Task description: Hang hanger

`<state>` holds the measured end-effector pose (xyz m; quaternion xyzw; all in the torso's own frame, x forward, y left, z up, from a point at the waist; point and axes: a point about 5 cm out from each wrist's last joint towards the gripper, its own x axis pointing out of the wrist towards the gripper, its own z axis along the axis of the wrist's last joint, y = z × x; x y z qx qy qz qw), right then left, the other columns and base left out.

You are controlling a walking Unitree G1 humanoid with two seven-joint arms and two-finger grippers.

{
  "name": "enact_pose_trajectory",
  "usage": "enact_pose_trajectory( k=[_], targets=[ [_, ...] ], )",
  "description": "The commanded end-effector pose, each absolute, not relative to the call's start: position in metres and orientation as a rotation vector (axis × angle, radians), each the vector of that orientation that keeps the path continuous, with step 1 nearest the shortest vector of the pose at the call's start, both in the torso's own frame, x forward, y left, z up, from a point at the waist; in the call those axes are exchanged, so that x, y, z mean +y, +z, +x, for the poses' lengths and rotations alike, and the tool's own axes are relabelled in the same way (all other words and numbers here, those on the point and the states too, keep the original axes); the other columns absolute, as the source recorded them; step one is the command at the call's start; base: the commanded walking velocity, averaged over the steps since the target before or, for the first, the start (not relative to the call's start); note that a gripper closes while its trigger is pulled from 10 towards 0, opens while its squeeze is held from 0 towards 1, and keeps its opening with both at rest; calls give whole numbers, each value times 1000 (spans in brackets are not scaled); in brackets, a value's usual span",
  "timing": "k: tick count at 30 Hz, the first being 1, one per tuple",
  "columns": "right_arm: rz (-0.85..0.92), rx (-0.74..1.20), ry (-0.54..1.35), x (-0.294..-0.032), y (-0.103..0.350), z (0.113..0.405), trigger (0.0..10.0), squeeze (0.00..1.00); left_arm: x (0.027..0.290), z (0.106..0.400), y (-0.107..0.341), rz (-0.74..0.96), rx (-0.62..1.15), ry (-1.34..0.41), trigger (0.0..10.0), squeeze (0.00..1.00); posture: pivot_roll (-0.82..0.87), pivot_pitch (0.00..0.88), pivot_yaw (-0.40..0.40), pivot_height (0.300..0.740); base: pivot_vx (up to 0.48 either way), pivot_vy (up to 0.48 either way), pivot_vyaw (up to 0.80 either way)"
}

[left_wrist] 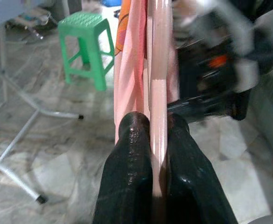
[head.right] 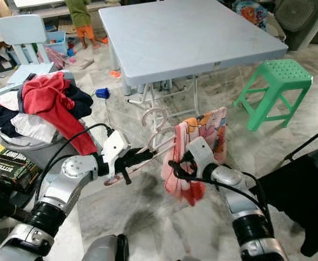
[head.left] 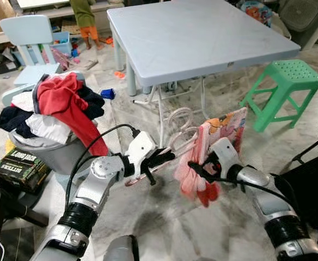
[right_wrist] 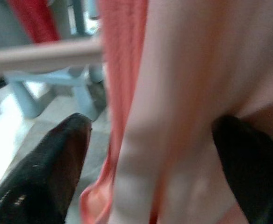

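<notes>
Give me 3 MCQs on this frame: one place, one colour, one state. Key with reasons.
1. Where is the stool?
A. to the right of the table, on the floor
B. on the table
C. beside the laundry basket

2. What colour is the hanger that the left pincer grips?
A. blue
B. pink
C. black

3. What is the state of the right pincer?
A. shut flat with nothing in it
B. resting on the table
C. open, fingers either side of the cloth

Key:
1 A, it stands on the floor by the right edge of the table.
2 B, the left wrist view shows a pink bar between the black fingers.
3 C, the right wrist view shows pink cloth between spread fingers.
</notes>
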<state>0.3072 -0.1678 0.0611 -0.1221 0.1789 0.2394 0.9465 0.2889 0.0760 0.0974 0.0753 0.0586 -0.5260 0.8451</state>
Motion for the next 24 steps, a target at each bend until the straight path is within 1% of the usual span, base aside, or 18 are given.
enact_pose_trajectory(
  k=[1, 8, 16, 19, 24],
  targets=[
    [-256, 340, 412, -175, 66, 314, 0, 0, 75, 287, 104, 152, 99, -1127, 0, 0, -13, 18, 40, 740, 0, 0, 0],
    [-241, 326, 354, -183, 66, 316, 0, 0, 76, 284, 105, 154, 111, -1126, 0, 0, -14, 19, 40, 740, 0, 0, 0],
    [-189, 318, 399, -198, 68, 308, 0, 0, 78, 285, 105, 175, 119, -1125, 0, 0, -19, 21, 45, 740, 0, 0, 0],
    [-189, 324, 383, -205, 67, 306, 0, 0, 79, 287, 106, 178, 119, -1121, 0, 0, -21, 21, 47, 740, 0, 0, 0],
    [-186, 325, 382, -206, 67, 306, 0, 0, 79, 287, 106, 184, 120, -1119, 0, 0, -20, 21, 48, 740, 0, 0, 0]
  ],
)
